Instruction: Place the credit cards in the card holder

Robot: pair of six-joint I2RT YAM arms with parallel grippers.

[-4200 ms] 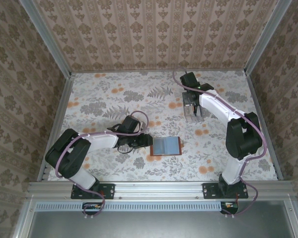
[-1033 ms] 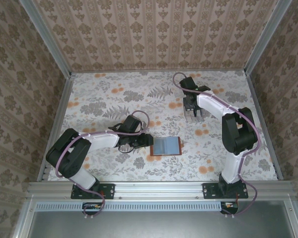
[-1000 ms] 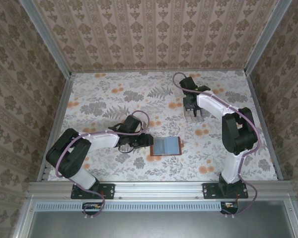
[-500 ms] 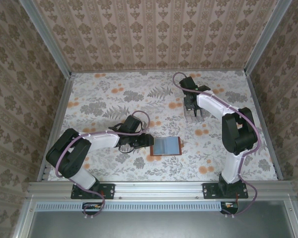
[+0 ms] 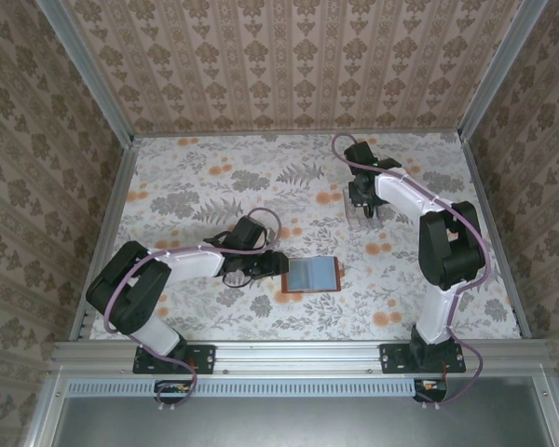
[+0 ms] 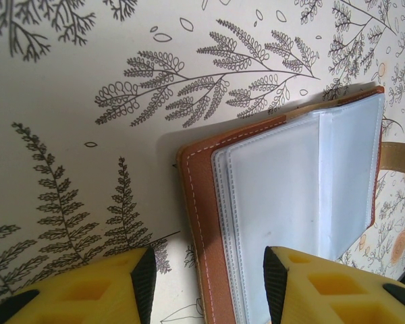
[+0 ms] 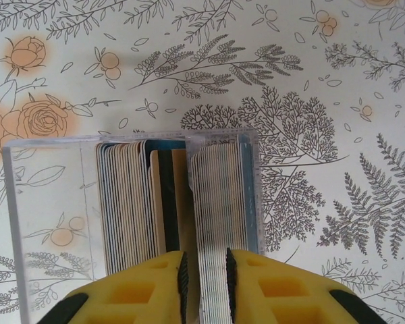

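1. We are seeing bright, even, diffuse light across the top external view; around the card holder (image 5: 312,275) nothing is blowing out.
2. We are finding only faint, soft-edged shadows on the table (image 5: 196,186), left of the card holder.
3. In the left wrist view we are seeing a soft grey shadow hugging the card holder's (image 6: 201,223) upper left edge.
4. Its clear sleeves are looking milky, with a mild sheen and no hard glare.
5. Up and right of the card holder, the clear tray (image 5: 361,207) is looking small and soft; in the right wrist view its rim (image 7: 88,140) is catching pale highlights, and the printed pattern is looking sharp.
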